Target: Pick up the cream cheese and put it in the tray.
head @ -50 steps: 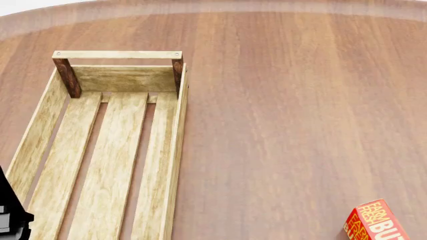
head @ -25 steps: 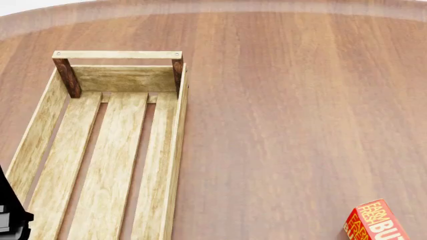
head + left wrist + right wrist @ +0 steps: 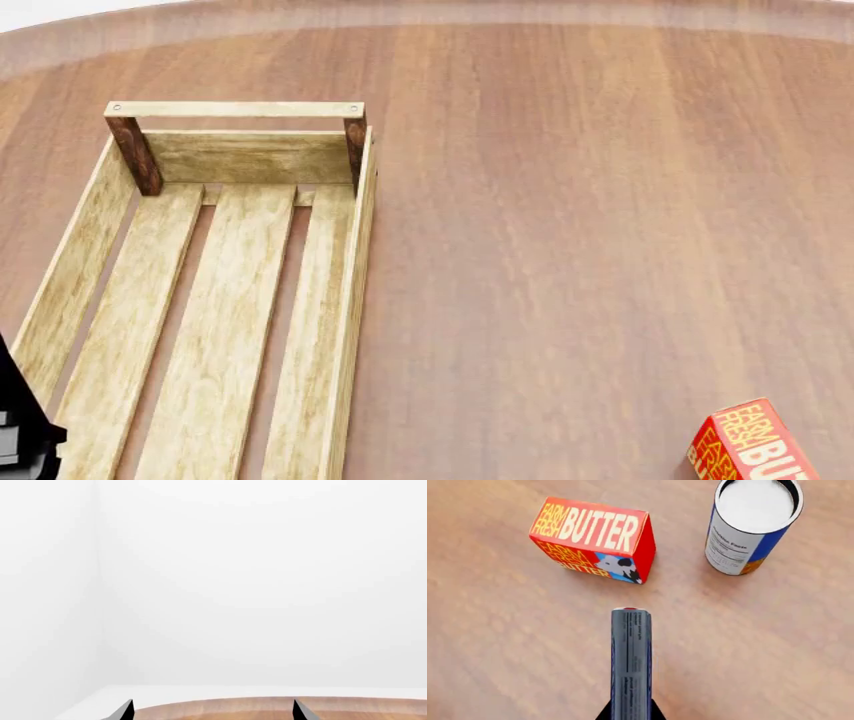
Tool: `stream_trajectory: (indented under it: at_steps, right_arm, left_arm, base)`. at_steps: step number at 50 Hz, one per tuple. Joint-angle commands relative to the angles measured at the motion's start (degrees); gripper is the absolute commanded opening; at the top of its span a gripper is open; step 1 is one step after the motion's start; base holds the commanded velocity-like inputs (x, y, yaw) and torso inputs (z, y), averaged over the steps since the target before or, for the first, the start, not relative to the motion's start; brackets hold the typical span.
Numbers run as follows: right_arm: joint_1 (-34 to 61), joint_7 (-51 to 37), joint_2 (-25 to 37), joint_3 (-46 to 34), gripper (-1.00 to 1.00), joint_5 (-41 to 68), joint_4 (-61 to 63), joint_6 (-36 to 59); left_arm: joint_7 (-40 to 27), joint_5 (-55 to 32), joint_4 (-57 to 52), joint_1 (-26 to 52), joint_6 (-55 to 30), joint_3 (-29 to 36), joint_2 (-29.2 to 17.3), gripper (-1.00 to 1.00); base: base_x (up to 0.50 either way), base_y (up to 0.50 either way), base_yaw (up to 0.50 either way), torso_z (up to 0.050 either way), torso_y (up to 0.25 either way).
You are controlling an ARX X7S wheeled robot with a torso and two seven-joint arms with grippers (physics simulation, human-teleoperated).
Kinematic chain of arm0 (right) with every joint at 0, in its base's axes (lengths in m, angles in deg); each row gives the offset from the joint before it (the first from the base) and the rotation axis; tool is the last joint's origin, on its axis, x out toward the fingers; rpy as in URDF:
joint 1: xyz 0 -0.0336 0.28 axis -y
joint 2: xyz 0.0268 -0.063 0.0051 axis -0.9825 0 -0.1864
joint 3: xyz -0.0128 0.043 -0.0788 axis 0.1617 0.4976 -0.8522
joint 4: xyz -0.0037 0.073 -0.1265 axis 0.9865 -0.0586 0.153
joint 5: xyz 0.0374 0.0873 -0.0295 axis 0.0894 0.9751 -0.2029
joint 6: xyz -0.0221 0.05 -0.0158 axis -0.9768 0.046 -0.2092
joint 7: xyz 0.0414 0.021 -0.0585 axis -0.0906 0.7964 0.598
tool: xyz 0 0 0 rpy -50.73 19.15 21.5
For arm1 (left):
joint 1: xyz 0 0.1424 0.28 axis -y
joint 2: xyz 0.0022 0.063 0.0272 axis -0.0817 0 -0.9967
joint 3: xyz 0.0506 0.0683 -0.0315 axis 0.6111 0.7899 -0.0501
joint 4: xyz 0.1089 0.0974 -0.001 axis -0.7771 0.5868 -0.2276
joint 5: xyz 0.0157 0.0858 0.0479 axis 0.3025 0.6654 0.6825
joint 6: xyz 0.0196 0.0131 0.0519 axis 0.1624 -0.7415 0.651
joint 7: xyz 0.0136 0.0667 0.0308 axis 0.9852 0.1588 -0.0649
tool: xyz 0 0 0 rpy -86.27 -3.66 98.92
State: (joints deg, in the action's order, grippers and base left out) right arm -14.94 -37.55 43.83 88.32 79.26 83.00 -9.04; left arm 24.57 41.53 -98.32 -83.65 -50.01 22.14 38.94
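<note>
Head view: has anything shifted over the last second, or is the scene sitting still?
Nothing visibly changed. In the head view the tray lies in the same place on the table, with no item in the part that shows, the butter box sits at the same near right corner, and the dark piece of the left arm holds the same spot at the lower left edge.

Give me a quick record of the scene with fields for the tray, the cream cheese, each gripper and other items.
tray: visible part holds nothing; sits on the table
cream cheese: edge-on between the right gripper's fingers, not in the tray
right gripper: shut on the cream cheese
left gripper: open, holding nothing
other items: butter box and can, standing apart
</note>
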Motion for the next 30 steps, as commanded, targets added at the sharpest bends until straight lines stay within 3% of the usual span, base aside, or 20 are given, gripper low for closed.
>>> stream_trajectory:
  at_steps: [1, 18, 30]
  right_arm:
    - [1.0, -0.9, 0.7, 1.8, -1.0, -0.2, 7.2, 2.1]
    - [9.7, -1.5, 0.6, 5.2, -1.0, 0.4, 12.5, 20.7]
    - [23.3, -1.7, -10.3, 24.6, -1.0, 7.7, 18.5, 51.5]
  left_arm:
    - [-0.6, -0.5, 0.3, 0.2, 0.1, 0.2, -0.5, 1.0]
    - [-1.5, -1.1, 0.0, 0.0, 0.2, 0.4, -1.3, 1.0]
    - [-2.2, -1.4, -0.1, 0.3, 0.0, 0.8, -1.7, 1.0]
  base:
    - [0.0, 0.0, 0.0, 0.0, 0.0]
    - [0.0, 0.0, 0.0, 0.0, 0.001]
    - [0.0, 0.0, 0.0, 0.0, 0.0]
